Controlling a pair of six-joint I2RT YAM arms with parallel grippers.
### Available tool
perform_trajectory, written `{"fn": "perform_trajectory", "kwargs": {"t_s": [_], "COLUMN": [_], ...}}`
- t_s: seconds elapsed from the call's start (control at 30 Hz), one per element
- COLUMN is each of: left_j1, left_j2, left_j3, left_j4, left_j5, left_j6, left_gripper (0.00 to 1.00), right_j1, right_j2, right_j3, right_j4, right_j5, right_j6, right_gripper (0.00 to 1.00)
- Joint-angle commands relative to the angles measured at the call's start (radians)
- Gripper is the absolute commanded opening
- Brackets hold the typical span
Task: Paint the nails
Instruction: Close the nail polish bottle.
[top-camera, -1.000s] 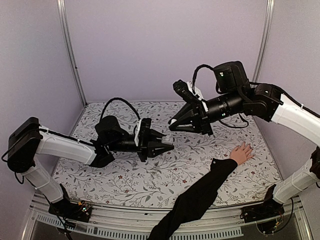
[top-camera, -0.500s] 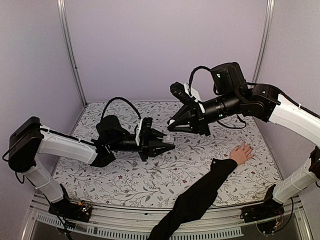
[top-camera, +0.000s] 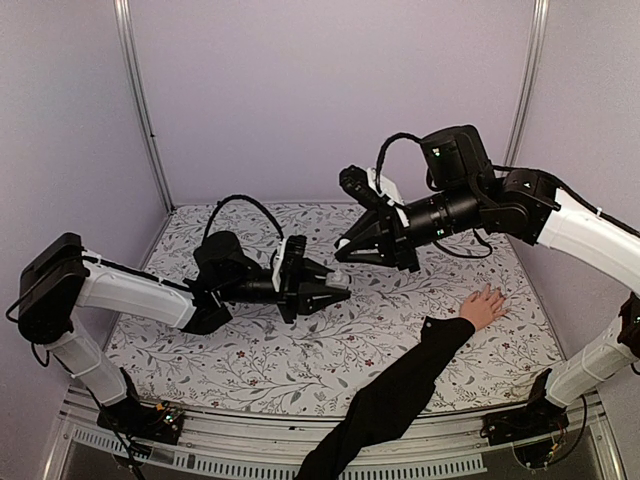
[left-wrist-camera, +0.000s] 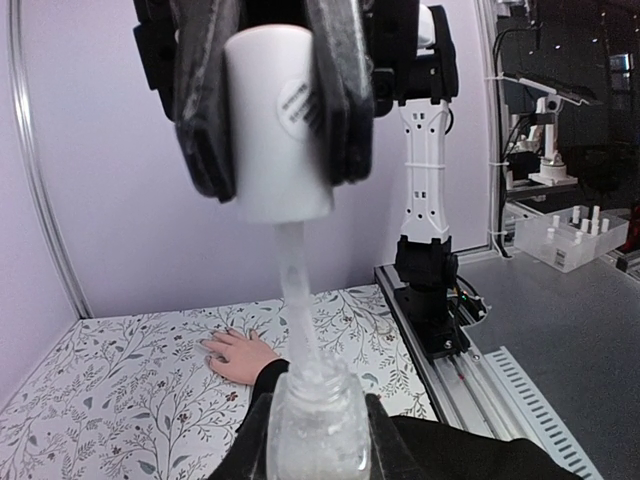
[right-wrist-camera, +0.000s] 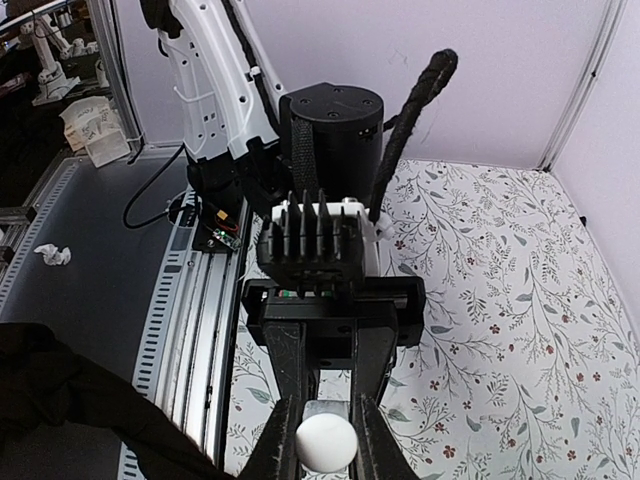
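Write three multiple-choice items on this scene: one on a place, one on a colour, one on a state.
1. Where does the human hand lie?
A) flat on the table, toward its right side
B) at the table's far left corner
C) raised in the air

2. What colour is the cap in the right gripper?
A) black
B) white
C) red

3. What state is the bottle in?
A) capped, standing on the table
B) lying on its side
C) uncapped, clamped in the left gripper

Key:
1 A, the top view shows it palm down near the right arm.
2 B, both wrist views show a white cap between the fingers.
3 C, the cap hangs above it, its brush reaching down to the open neck.
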Motion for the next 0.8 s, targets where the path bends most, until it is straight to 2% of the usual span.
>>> {"fn": "perform_trajectory", "kwargs": {"t_s": [0.0,0.77], "left_j1": [-0.012,-0.009], "left_j2": [0.010,0.016], "left_j3": [0.028,0.050], "left_j4": [0.013,-0.005], "left_j5": [-0.001,-0.007], "left_j6": [-0.007,-0.048], "left_gripper": [0.00,0.00], "right_j1": [0.011,0.026], "right_j2": [0.006,0.006], "right_j3": [-0.014,-0.039], "right_j4": [-0.007,-0.024], "right_j5": [0.006,0.044], "right_j6": [-0.020,-0.035], "right_gripper": [0.00,0.00]}}
